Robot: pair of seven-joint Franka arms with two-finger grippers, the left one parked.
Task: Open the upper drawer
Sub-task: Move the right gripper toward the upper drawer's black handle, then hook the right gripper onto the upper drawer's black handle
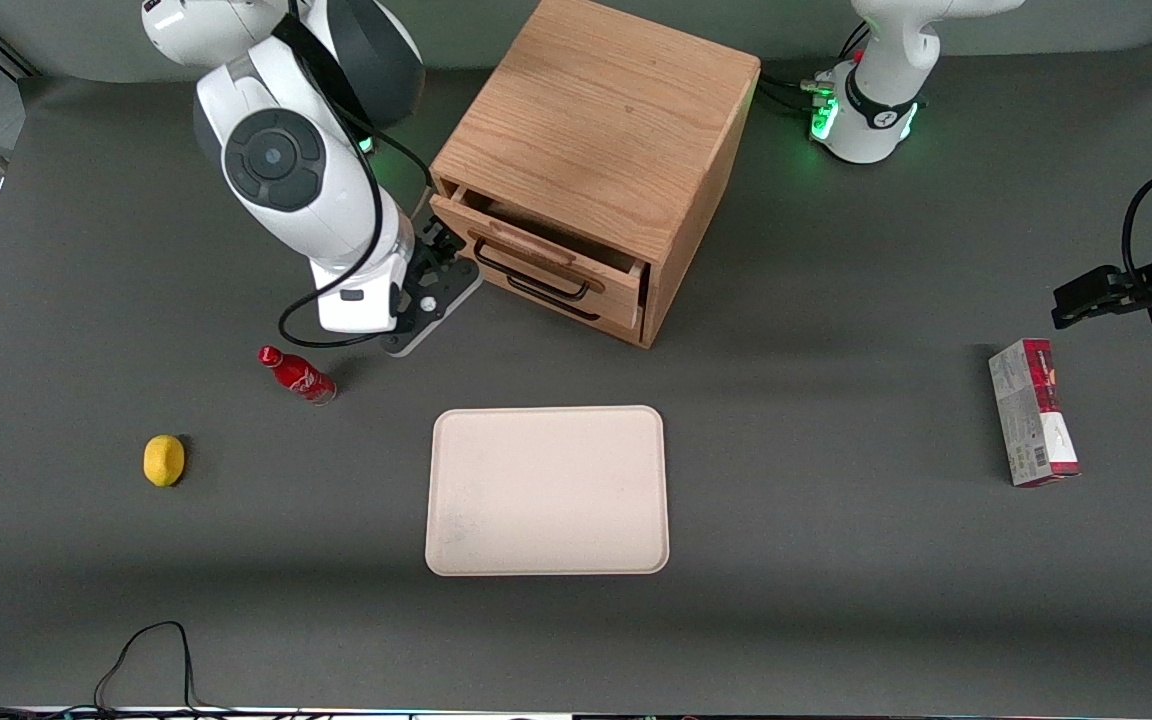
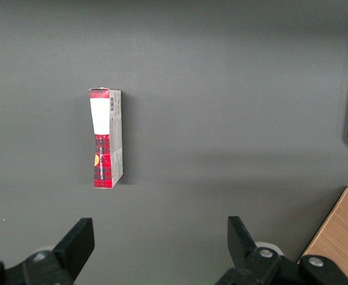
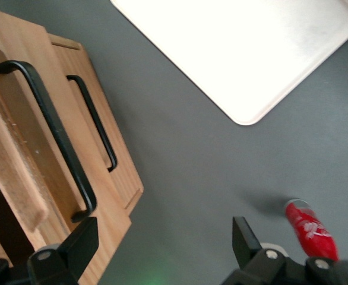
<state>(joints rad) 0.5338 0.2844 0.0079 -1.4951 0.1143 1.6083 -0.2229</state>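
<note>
The dark grey table (image 1: pixel 836 600) carries everything. The oak cabinet (image 1: pixel 596 130) stands on it, farther from the front camera than the tray. Its upper drawer (image 1: pixel 546 262) is pulled partway out, so a strip of its boxy wooden inside shows above the front panel, and its thin black bar handle (image 3: pixel 49 127) is free of any grip. The lower drawer (image 3: pixel 106 148) sits just beneath and looks shut, though its edge is partly hidden by the upper one.

The cream tray (image 1: pixel 548 490) lies flat, nearer the front camera than the cabinet. A red and white carton (image 1: pixel 1033 412) lies toward the parked arm's end of the table.

The gripper (image 3: pixel 162 243) hangs beside the upper drawer's front, toward the working arm's end, with its fingers (image 3: pixel 82 240) spread wide and holding nothing. A small red bottle (image 1: pixel 297 374) stands upright on the table near it, and a yellow lemon (image 1: pixel 164 460) rests nearer the front camera than the bottle.
</note>
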